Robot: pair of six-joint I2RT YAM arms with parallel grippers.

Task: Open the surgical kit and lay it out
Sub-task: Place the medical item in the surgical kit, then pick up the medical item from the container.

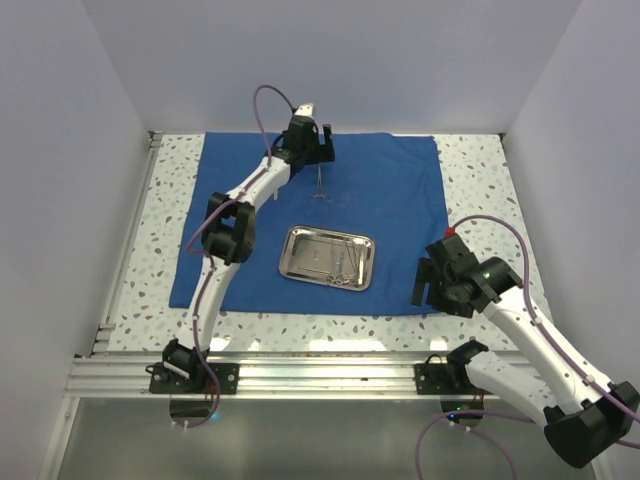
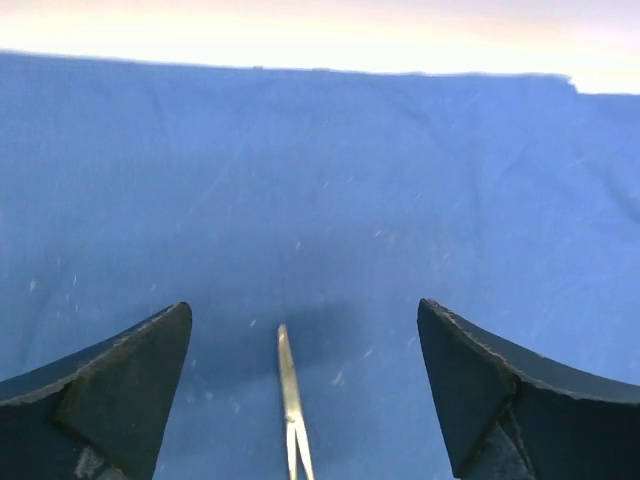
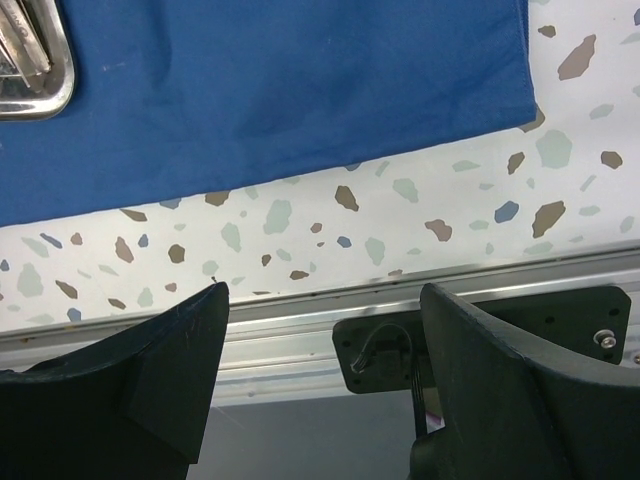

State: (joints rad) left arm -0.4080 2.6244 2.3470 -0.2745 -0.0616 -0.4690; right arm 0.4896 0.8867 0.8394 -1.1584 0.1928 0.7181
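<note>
I have the royal-blue cloth drape (image 1: 400,200) spread flat on the speckled table (image 1: 480,170), with the shiny rectangular steel tray (image 1: 290,250) resting near its middle. At 12 o'clock from the tray, my left tool (image 1: 318,150) hangs with its fingers spread wide. A slim silver scissor-like instrument (image 2: 290,400) lies free on the cloth between them, placed apart from the tray so it can be seen. More silver instruments (image 1: 340,262) lie in the tray. My right tool (image 1: 424,282), at about 3 o'clock from the tray, is spread and empty, parked clear of the work.
</note>
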